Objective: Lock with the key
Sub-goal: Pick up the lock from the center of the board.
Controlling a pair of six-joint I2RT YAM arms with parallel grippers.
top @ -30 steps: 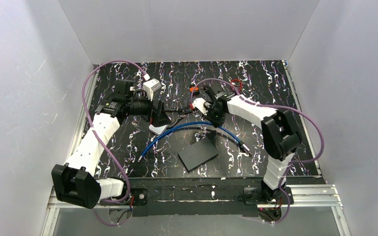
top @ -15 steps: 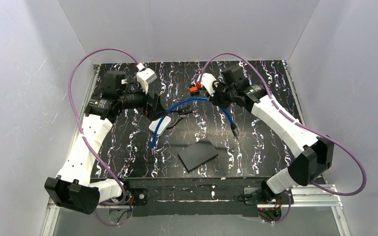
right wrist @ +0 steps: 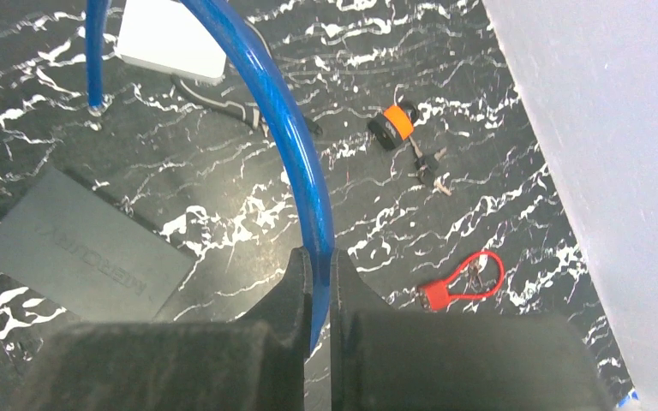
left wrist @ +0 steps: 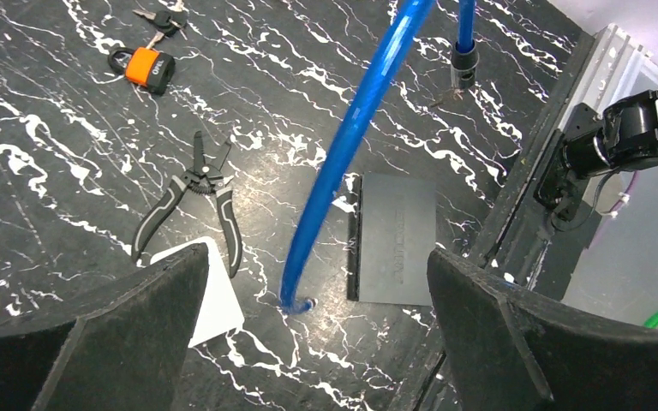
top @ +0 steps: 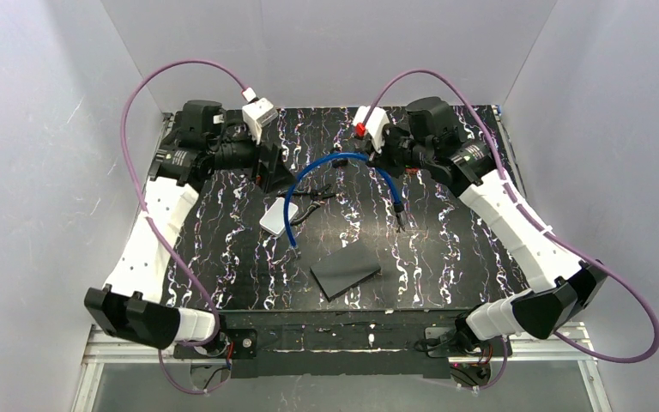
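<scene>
- Hovering at the left: left end effector point(top: 272, 169), fingers wide apart, holding nothing. Risk: a late or crooked closure misses a swaying cable end.
- White card point(top: 275, 217), flat on the table point(top: 446, 257), just beside the cable's left tip. Risk: a dragged tip shoves it.
- Pliers point(left wrist: 190, 193), lying near the card. Risk: the same sweep, or a snag.
- Lock point(left wrist: 355, 128), blue cable, lifted in an arch over mid-table. Its left tip is at the table surface and its dark end piece point(left wrist: 463, 64) hangs low on the right; whether that touches cannot be told. Risk: both ends are loose, so any arm motion swings them and spoils alignment.
- Dark flat panel point(top: 345, 270), near side, between the two hanging ends. Risk: a tip catches its edge.
- Orange padlock point(left wrist: 147, 68), keys point(left wrist: 167, 17) beside it. Risk: whether those keys suit the cable is unclear, and a wrong pick wastes the step.
- Right end effector point(right wrist: 320, 261), fingers pinched together on the cable's crown. Risk: a narrow grip on a smooth round sheath may let the cable slide or roll out.
- Red loop point(right wrist: 464, 278), far right, well apart. Low risk.
</scene>
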